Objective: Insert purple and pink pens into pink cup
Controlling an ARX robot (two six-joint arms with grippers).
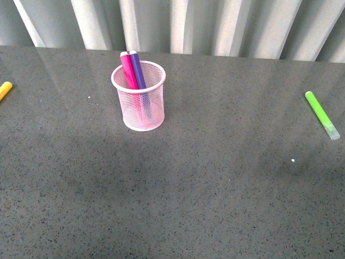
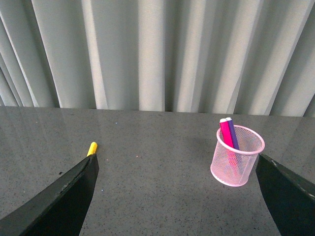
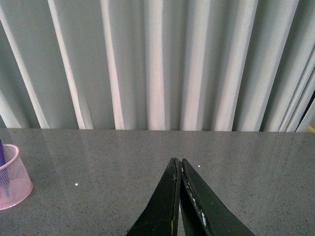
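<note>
At nine o'clock a yellow marker (image 1: 5, 90) lies idle. The light pink wire-mesh cup (image 1: 139, 102), eleven o'clock, holds the hot-pink pen (image 1: 128, 70) and deep purple pen (image 1: 137, 69). The lime-green marker (image 1: 322, 114) sits at two o'clock. Left gripper (image 2: 174, 196) gapes empty, right gripper (image 3: 179, 196) is pinched together empty; insertion looks finished, and I judge only retreat remains.

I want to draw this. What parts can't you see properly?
- Yellow marker: cut off by the front view's left edge.
- Pink pen and purple pen: lower halves blurred behind the pink cup mesh.
- Pink cup: cut by the right wrist view's edge.
</note>
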